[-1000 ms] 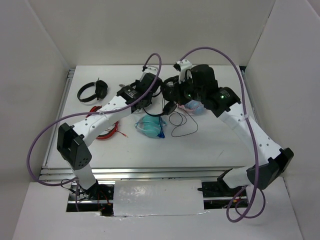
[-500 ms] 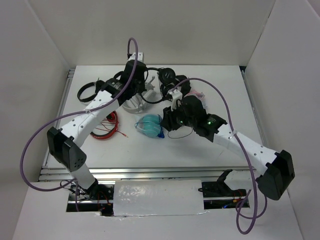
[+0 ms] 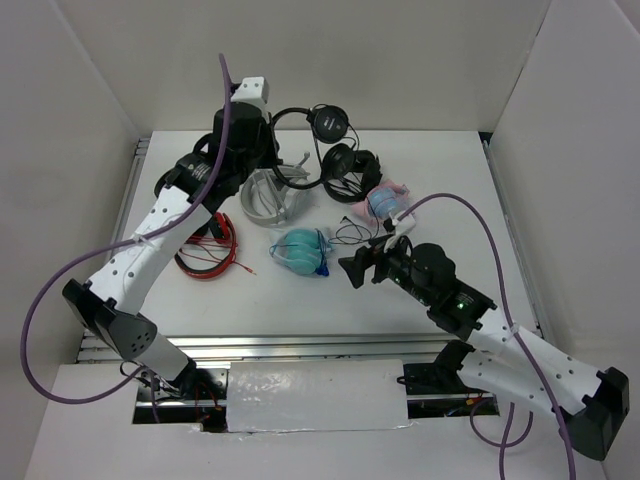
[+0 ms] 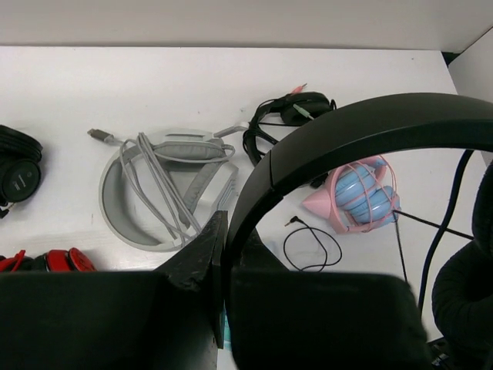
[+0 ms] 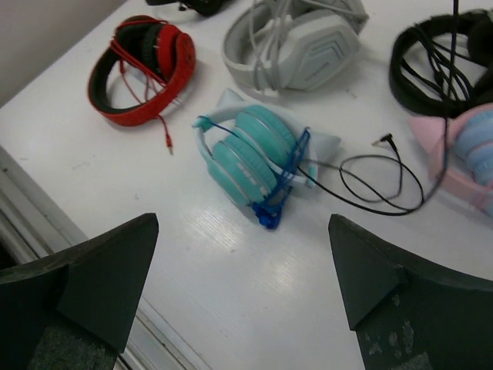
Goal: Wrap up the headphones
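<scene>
Showing the left gripper (image 4: 223, 254) clamped on the thin headband of the headphones (image 3: 330, 122), held aloft over the far side of the table (image 3: 450, 200), right gripper (image 5: 240, 247) spread wide, empty, just right of the teal headphones (image 5: 250, 158)

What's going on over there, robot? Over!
Left hand shut on headphones headband, lifted. Right hand open, empty. Cable loose, unwrapped. Teal headset near right hand.

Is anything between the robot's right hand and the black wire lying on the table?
No, only bare table. The right hand faces the cable with nothing between them; the teal headphones sit just left of it.
</scene>
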Robot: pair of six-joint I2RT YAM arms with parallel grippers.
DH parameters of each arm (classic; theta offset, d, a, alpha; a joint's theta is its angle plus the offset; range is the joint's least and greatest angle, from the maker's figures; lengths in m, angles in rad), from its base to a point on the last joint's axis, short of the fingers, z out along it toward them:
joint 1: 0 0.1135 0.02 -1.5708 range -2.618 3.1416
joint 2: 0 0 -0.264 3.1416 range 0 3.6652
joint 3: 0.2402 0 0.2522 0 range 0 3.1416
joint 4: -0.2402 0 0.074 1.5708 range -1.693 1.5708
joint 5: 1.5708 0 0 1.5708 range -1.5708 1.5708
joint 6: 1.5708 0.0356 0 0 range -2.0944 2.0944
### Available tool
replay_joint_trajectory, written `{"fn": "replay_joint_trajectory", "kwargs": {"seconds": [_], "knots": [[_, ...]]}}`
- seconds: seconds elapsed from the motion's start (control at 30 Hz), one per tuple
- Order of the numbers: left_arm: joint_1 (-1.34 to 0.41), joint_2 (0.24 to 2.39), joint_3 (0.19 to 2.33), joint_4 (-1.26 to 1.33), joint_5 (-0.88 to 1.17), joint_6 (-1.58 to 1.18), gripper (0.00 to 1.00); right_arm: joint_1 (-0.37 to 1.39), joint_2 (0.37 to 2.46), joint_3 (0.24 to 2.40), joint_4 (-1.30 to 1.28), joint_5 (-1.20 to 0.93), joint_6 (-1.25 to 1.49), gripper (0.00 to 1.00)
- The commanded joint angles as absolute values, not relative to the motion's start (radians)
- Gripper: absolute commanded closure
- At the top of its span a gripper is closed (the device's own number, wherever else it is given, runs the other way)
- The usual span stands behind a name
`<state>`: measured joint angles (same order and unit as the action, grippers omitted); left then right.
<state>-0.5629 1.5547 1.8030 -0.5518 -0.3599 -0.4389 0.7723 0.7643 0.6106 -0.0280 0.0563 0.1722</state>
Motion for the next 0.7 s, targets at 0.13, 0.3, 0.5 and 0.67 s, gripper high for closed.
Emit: {"fn": "replay_joint_trajectory", "kwargs": {"seconds": [0.13,0.3,0.5,0.67], "knots": [[-0.555,1.477,1.896,-0.479,-0.314,-0.408,1.0,0.712,0.704,0.482,0.055,0.259,0.238,0.0],[-0.555,1.456,1.908,-0.471,-0.31,-0.407,1.0,0.667,0.73,0.371,0.22,0.232,0.331,0.0],[-0.555,1.434,1.894,-0.453,-0.304,-0.41,1.0,0.663,0.83,0.244,0.655,0.083,0.342,0.0],[-0.555,1.419,1.893,-0.448,-0.287,-0.41,1.0,0.686,0.969,0.205,1.003,0.17,0.316,0.0]]}}
